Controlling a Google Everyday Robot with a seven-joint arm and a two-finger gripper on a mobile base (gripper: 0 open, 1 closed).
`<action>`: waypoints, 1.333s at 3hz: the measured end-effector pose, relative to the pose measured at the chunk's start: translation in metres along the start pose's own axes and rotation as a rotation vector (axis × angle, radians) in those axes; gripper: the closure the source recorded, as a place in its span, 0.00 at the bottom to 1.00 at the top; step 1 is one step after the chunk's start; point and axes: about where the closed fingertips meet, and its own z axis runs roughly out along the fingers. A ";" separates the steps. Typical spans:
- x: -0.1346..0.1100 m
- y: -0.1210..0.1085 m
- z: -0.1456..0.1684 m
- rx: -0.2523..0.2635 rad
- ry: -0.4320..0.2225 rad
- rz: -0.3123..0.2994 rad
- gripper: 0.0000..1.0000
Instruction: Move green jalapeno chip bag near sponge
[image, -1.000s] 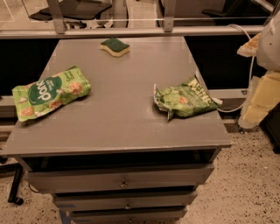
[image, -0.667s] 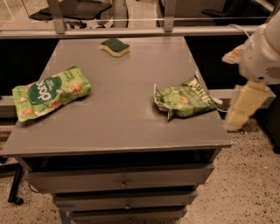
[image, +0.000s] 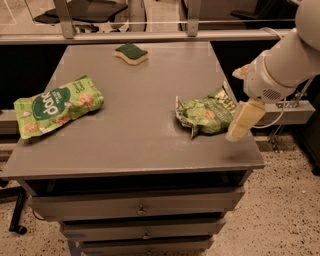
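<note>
The green jalapeno chip bag (image: 202, 116) lies crumpled on the right part of the grey table (image: 145, 145), near its right edge. The sponge (image: 131, 53), dark green on top and yellow below, lies at the table's far edge, near the middle. My gripper (image: 234, 105) comes in from the right on a white arm and hangs over the bag's right end. It is open. One cream finger (image: 245, 120) points down at the bag's right side, and the other shows above it. Nothing is held.
A larger smooth light-green pouch (image: 57, 105) lies at the table's left edge. Drawers (image: 140, 207) sit under the tabletop. A rail and chair legs (image: 90, 12) stand behind the table. Speckled floor lies to the right.
My arm has moved left and down from beyond the table's right edge, and the gripper is now over the chip bag's right end. The bags and sponge have not moved.
</note>
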 end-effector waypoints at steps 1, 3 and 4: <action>0.004 -0.016 0.026 0.004 -0.027 0.054 0.00; 0.019 -0.027 0.051 0.000 -0.038 0.143 0.17; 0.020 -0.029 0.055 -0.004 -0.046 0.170 0.40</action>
